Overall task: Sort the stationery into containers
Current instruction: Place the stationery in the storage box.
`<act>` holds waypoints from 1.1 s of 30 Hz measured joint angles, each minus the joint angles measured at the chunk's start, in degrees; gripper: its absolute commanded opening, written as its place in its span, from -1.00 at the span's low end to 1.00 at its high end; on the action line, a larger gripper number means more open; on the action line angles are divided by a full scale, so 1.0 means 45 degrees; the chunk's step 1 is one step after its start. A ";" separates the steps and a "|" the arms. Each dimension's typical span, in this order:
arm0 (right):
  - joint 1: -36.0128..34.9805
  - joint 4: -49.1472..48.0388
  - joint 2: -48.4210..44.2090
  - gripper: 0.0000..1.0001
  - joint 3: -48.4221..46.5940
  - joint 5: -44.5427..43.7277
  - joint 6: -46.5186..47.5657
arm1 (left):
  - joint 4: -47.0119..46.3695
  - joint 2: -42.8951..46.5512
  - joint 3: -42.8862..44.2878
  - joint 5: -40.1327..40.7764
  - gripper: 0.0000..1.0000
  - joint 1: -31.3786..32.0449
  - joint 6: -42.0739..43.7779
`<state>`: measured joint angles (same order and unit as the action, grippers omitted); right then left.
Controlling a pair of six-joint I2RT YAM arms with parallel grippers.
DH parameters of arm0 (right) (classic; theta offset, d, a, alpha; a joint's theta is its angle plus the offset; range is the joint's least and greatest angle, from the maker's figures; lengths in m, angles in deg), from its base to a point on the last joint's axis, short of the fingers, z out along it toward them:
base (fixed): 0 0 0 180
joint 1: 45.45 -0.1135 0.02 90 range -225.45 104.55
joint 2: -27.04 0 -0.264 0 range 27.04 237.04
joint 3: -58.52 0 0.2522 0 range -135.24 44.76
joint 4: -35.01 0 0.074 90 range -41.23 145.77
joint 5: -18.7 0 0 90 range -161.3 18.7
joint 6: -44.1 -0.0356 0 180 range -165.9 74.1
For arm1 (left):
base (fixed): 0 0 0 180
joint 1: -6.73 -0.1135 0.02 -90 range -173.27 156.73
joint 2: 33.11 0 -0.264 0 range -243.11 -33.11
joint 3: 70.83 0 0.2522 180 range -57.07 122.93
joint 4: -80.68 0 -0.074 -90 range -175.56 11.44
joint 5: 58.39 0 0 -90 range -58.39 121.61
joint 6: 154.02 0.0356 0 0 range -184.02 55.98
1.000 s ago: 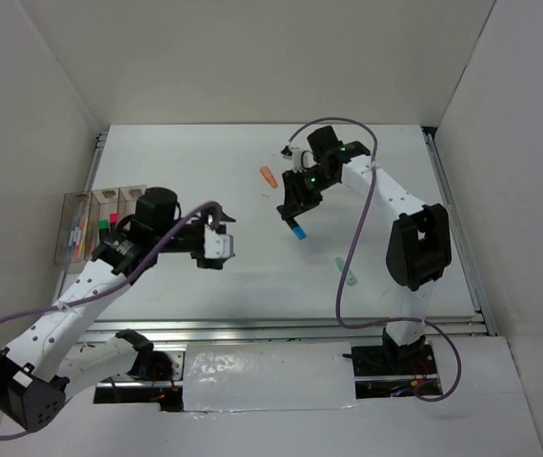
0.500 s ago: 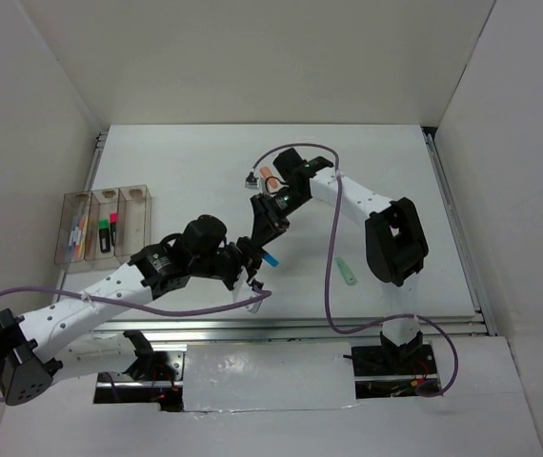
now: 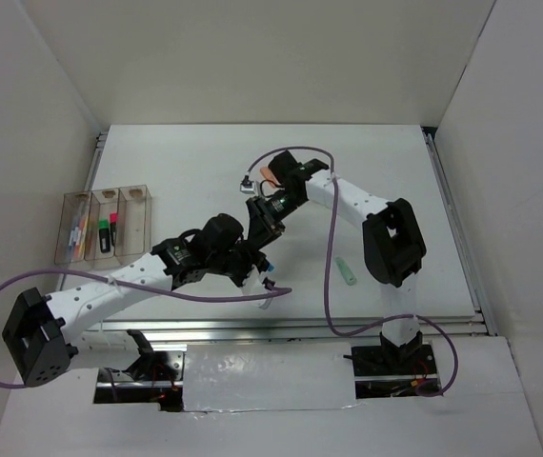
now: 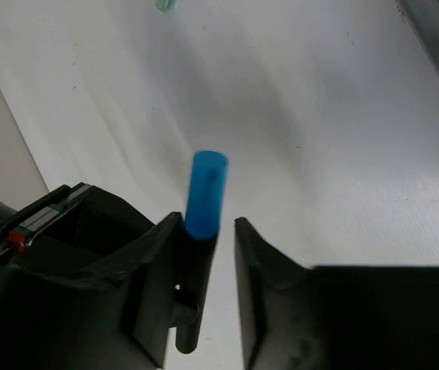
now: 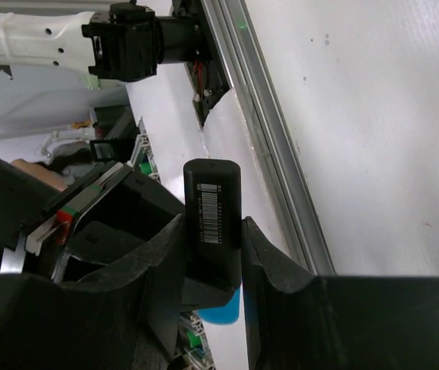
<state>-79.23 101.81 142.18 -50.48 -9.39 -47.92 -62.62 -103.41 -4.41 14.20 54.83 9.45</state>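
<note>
The left end effector (image 4: 208, 227) had swung from the bins (image 3: 134, 224) to mid surface (image 3: 395, 171), jaws narrowing around the highlighter (image 4: 204, 193), 1 side not touching. The right end effector (image 5: 212, 223) gripped its black body: a handover.

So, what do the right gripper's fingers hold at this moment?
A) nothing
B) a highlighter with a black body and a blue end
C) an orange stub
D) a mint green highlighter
B: the right wrist view shows the right gripper closed on a highlighter with a black labelled body and a blue end.
</note>
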 measured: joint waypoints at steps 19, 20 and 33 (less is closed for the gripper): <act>0.3332 0.0845 -0.0219 0.99 -0.0923 -0.2084 0.1069 | 0.2351 0.1413 0.2278 0.1370 -1.00 -0.1549 -0.5809; 0.3891 0.0826 -0.0393 0.99 -0.0850 -0.2463 0.1103 | 0.2472 0.1282 0.2681 0.1297 -1.00 -0.2482 -0.6445; 0.5639 0.0583 -0.3730 0.93 0.2642 -0.6635 0.2108 | 0.3745 -0.3832 0.6620 -0.0461 -0.89 -1.6223 -1.2012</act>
<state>-53.85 104.43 125.39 -38.59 -39.25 -38.44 -45.77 -120.66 25.38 12.12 -18.17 -44.60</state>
